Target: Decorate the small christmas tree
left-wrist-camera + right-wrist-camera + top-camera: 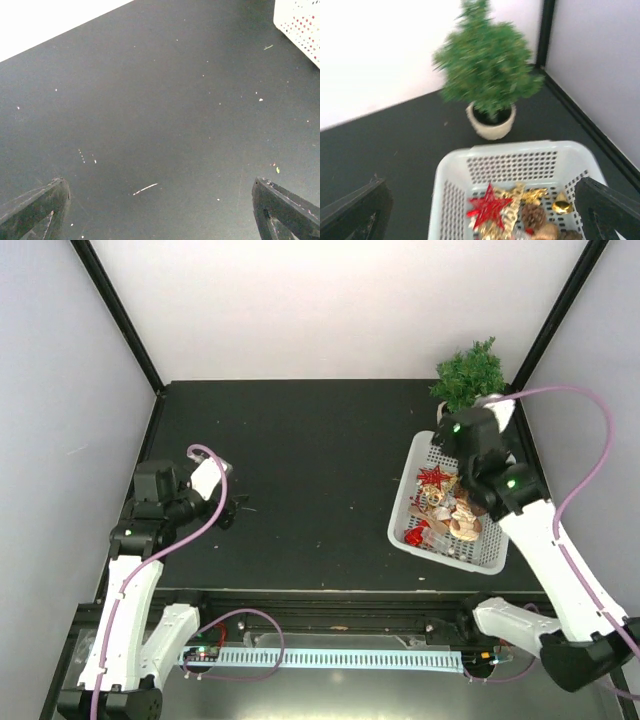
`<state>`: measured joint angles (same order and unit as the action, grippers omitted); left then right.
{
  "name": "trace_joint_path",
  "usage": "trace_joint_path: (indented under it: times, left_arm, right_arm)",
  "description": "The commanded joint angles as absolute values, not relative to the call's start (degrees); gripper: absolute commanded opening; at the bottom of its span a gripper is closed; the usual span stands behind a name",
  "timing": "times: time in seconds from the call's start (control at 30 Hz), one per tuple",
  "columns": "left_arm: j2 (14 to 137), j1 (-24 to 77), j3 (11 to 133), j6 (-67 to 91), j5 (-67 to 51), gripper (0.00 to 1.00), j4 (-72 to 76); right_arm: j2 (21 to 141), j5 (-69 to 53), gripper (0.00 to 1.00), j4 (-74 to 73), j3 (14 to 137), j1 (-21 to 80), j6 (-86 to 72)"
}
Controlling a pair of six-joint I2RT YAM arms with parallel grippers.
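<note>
While my right end effector (480,212) hangs spread, empty, over basket (510,148), small christmas tree (487,75) stands upright just beyond, far right worktop (300,490) corner; left end effector (160,210), also spread, far off.

The small christmas tree (468,375) stands just behind the basket (402,510) of ornaments (437,480), far right

Bare black table (320,470) left of white basket (403,502), small christmas tree (468,373) in far right corner — basket near its front
</note>
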<state>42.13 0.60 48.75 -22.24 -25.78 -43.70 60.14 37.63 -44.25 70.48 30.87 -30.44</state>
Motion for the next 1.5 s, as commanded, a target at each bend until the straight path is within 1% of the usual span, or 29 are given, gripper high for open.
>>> trace_joint_path:
  times: [0.0, 0.07, 0.13, 0.27, 0.4, 0.6, 0.73, 0.97, 1.03, 1.07, 1.1, 1.17, 1.2, 1.23, 1.27, 1.3, 1.37, 1.47]
  left_arm:
    - [42.9, 0.6, 52.0, -21.2, -28.5, 0.99, -44.3]
    - [43.7, 0.7, 52.5, -21.3, -29.2, 0.99, -44.8]
    - [44.3, 0.7, 52.8, -21.6, -30.1, 0.99, -45.2]
    - [44.8, 0.8, 52.9, -22.6, -31.8, 0.99, -45.5]
    - [45.4, 0.8, 52.7, -23.9, -32.1, 0.99, -44.9]
    - [45.6, 0.8, 52.2, -24.5, -29.7, 0.99, -42.3]
    - [45.7, 0.8, 52.0, -25.1, -29.5, 0.99, -41.6]
    - [48.1, 0.7, 52.8, -26.2, -30.0, 0.99, -42.3]
    - [48.9, 0.8, 52.8, -26.0, -30.2, 0.99, -42.4]
    - [49.2, 0.8, 52.7, -25.9, -30.5, 0.99, -42.4]
    - [49.5, 0.8, 52.5, -25.9, -30.9, 0.99, -42.3]
    - [50.0, 0.7, 52.2, -25.6, -31.5, 0.99, -41.7]
    - [50.2, 0.8, 52.1, -25.4, -31.9, 0.99, -41.4]
    - [50.2, 0.8, 52.0, -25.3, -32.1, 0.99, -41.1]
    - [50.2, 0.8, 52.0, -25.1, -32.3, 0.99, -40.8]
    - [50.2, 0.8, 52.1, -25.1, -32.5, 0.99, -40.6]
    - [49.9, 0.8, 52.4, -25.0, -32.8, 0.99, -40.7]
    - [48.6, 0.8, 52.7, -25.0, -32.4, 0.99, -40.7]
  right_arm:
    - [63.8, 25.7, 1.0, -34.1, 74.9, 14.3, -30.1]
    - [67.5, 22.3, 1.0, -33.4, 78.6, 10.5, -31.1]
    - [72.0, 21.3, 1.0, -32.5, 82.6, 9.1, -30.9]
    - [79.4, 16.5, 1.0, -26.7, 87.9, 7.4, -28.4]
    - [85.9, 15.0, 1.0, -21.7, 92.3, 6.9, -25.0]
    - [96.1, 18.1, 1.0, -24.3, 102.1, 6.0, -21.9]
    - [102.1, 18.5, 1.0, -25.3, 106.1, 4.1, -22.9]
    - [113.7, 15.4, 0.99, -29.2, 114.2, 0.7, -25.3]
    - [116.8, 14.2, 0.96, -30.2, 117.3, 0.7, -24.2]
    - [118.5, 13.6, 0.93, -30.9, 119.0, 0.7, -23.7]
    - [120.4, 13.0, 0.87, -31.8, 120.8, 0.7, -23.1]
    - [122.1, 11.3, 0.66, -33.0, 123.6, 0.6, -21.6]
    - [122.3, 10.2, 0.5, -33.0, 124.0, 0.7, -20.9]
    - [122.1, 9.3, 0.29, -32.8, 124.2, 0.7, -20.6]
    - [121.8, 8.1, 0.1, -32.7, 124.2, 0.8, -20.3]
    - [121.2, 6.5, 0.02, -32.8, 124.1, 0.8, -19.9]
    - [118.8, 6.0, 0.01, -32.0, 122.3, 2.1, -18.5]
    - [112.9, 8.0, 0.01, -27.1, 115.7, 5.8, -14.8]
